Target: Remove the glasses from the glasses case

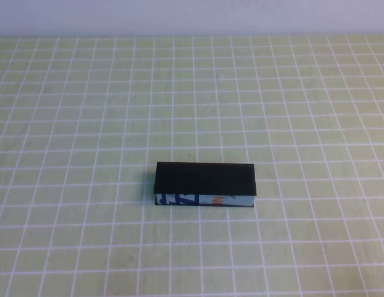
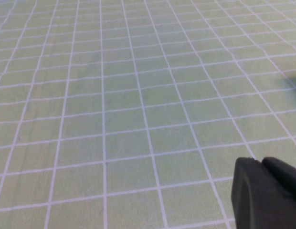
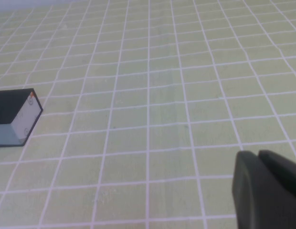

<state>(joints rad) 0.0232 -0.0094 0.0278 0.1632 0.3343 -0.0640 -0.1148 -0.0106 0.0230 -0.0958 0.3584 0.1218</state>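
- Matt black hinged flap lid is lying shut over the rectangular glasses case (image 1: 205, 184), which is sitting near the middle of the green, white-gridded table mat (image 1: 87, 111); the glasses are presumably inside, since none are showing.
- White front side of the case is carrying blue and orange print; the letters are too small to read, and no brand can be made out.
- Judged handling: the case is looking stiff, light and boxy, liable to slide on the mat; the lid's front edge is seeming the best place to lift, with the body steadied.
- Left gripper (image 2: 267, 195) is hovering over bare mat, well apart from the case; its claw is shut and empty.
- Right gripper (image 3: 267, 191) is hovering near the case's end; its claw is likewise shut and empty.
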